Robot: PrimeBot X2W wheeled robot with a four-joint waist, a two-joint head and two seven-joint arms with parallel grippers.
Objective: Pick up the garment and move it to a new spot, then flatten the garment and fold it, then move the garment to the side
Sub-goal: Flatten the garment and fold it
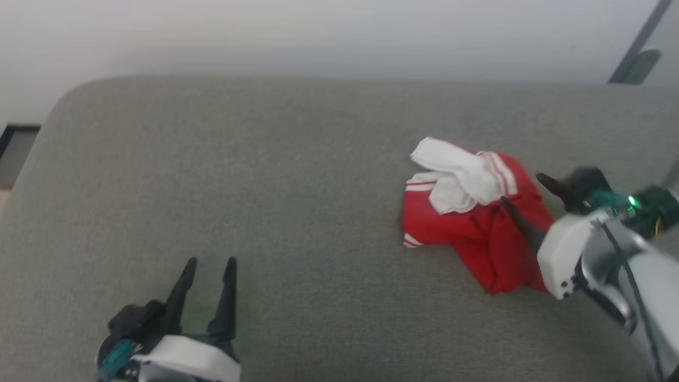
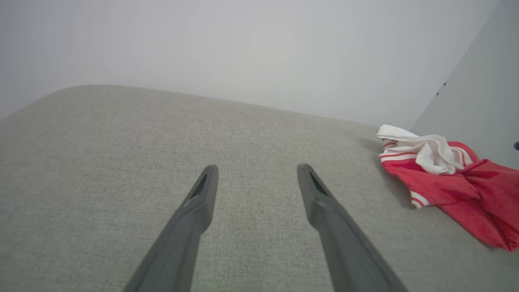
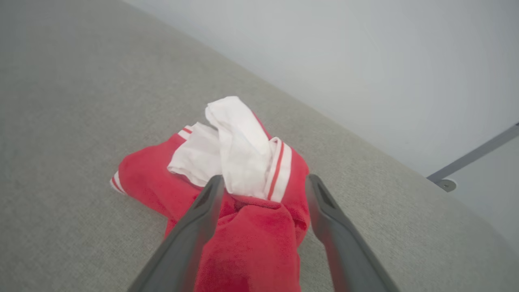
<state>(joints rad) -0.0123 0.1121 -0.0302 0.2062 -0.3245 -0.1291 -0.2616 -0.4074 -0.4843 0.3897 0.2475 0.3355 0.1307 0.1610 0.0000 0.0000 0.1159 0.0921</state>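
Garment on grey fabric surface, wall behind

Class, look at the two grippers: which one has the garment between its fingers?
The right gripper: its open fingers straddle the red garment. The left gripper, also open, hovers over grey cushion, apart from the garment.

You're looking at a plain indoor rm, prob. more a test/lab setup than a home, tho you can't be sure. Clues: a wide grey woven-fabric pad w/ a rounded corner at upper left of the head view, like an upholstered bench or bed top; a bare white wall right behind it across the top; a thin grey bar slanting at upper right; a dark strip at the far left edge, poss. floor trim.
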